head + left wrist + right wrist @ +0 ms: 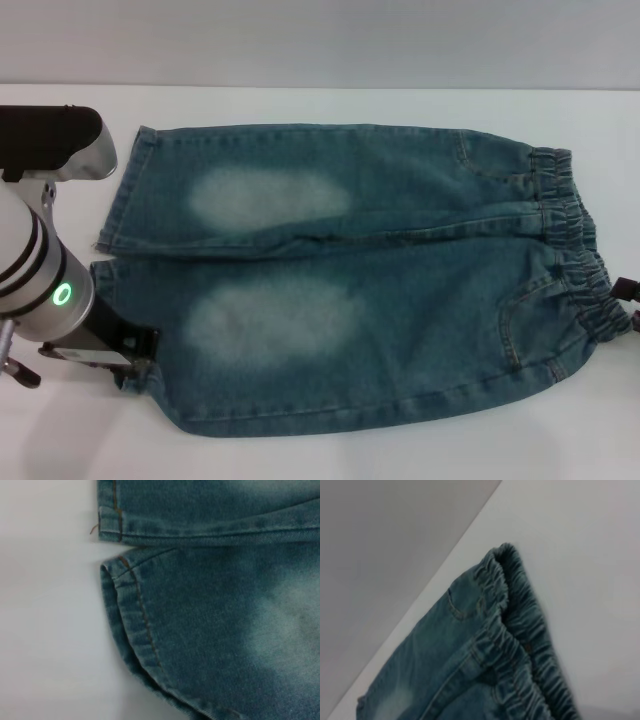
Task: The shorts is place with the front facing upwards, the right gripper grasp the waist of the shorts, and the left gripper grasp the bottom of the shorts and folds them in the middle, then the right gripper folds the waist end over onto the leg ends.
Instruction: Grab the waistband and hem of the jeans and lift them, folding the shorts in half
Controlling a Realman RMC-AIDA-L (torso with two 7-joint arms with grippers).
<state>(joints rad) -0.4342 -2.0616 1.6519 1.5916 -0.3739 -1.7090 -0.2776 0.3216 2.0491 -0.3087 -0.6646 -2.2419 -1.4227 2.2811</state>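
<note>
The blue denim shorts [380,290] lie flat and front up on the white table, with a pale faded patch on each thigh. The gathered waist [570,230] is at the right and the leg ends [120,190] at the left. My left gripper [130,355], on the green-lit arm, is at the near corner of the nearer leg's hem [105,275]. The left wrist view shows that hem [132,625] slightly curled, beside the far hem [110,515]. Only a black sliver of my right gripper [627,305] shows, at the near end of the waist. The right wrist view shows the puckered waistband [520,630].
The white table [300,450] runs under and around the shorts, with a bare strip along the front. Its far edge meets a grey wall [320,40]. My left arm [40,270] covers the table's left side.
</note>
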